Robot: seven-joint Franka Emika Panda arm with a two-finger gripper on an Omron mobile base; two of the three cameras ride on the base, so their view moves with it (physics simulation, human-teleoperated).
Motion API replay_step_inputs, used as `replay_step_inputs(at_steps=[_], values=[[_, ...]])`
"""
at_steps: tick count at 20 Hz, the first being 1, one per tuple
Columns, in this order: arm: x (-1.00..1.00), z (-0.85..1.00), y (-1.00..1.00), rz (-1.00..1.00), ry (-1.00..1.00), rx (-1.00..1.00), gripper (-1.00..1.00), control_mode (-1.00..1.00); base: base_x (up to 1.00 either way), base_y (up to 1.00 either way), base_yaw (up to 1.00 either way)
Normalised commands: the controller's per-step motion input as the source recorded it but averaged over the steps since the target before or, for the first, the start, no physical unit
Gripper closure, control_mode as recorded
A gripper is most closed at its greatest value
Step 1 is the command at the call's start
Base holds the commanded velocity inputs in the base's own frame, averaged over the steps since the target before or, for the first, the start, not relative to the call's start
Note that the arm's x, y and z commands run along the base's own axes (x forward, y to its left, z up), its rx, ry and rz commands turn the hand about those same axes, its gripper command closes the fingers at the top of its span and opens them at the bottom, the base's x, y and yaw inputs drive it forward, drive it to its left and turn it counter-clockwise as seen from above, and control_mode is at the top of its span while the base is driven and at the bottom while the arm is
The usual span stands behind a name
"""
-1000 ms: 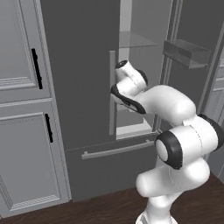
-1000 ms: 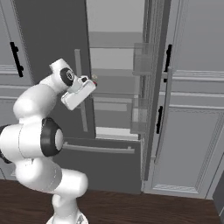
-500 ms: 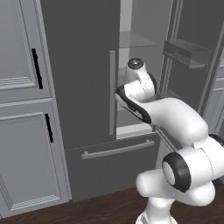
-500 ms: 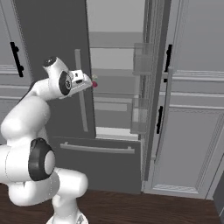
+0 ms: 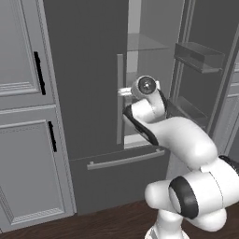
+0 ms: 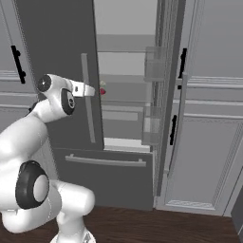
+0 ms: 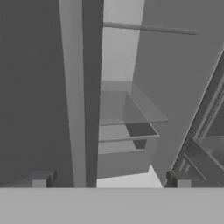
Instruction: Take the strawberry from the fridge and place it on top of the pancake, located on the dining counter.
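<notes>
No writing or labels are legible anywhere. At centre frame a tall dark grey fridge (image 6: 61,42) stands with its right door swung open, among light grey cabinets (image 6: 204,142) over dark wood flooring (image 6: 156,228). A tiny red strawberry (image 6: 102,91), too small to show orientation, sits on a middle shelf. The gripper (image 7: 111,180), jaws fully spread and empty, faces the opening.

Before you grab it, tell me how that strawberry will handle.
The strawberry looks tiny and rounded on the fridge shelf, so a nudge would probably roll it. It is far smaller than the open gripper, so likely light, and easily bruised if squeezed hard.
</notes>
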Motion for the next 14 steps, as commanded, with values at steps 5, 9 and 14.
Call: replay_step_inputs(at_steps=[5,9,14], values=[[0.00,0.40,0.56,0.16,0.29,0.09,-1.00,-1.00,0.00,0.00,0.00],[0.06,0.71,0.32,0.19,0.39,0.06,-1.00,-1.00,0.00,0.00,0.00],[0.12,0.25,0.00,-0.01,0.06,0.01,-1.00,-1.00,0.00,0.00,0.00]])
